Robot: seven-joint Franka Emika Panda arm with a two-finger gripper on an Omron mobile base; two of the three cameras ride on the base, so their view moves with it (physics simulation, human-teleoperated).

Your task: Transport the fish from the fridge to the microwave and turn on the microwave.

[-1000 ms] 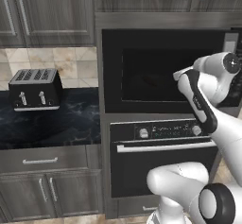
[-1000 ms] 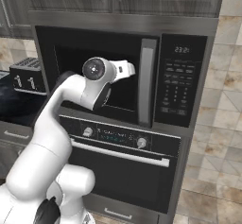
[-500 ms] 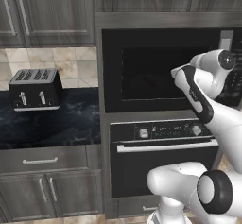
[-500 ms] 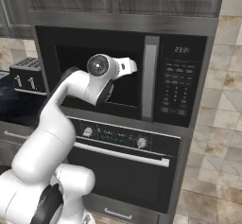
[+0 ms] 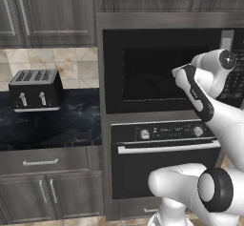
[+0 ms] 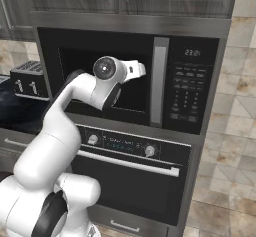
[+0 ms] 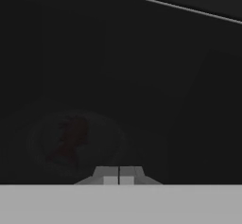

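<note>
One task remains: the microwave (image 6: 125,76) door looks shut, the fish (image 7: 71,140) dim behind its glass. My gripper (image 7: 119,173), pinched closed and empty, faces the window; the button panel (image 6: 187,93) lies past the handle (image 6: 158,81), toward the microwave's right edge.

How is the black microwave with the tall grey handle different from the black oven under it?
The black microwave has a long grey handle standing upright beside its window; the black oven has a grey handle lying flat across its door. The microwave has a panel of small buttons and a lit clock on its right; the oven has two round silver knobs along its top strip. The microwave sits above, the oven below. Both are black, built in, with doors closed.
</note>
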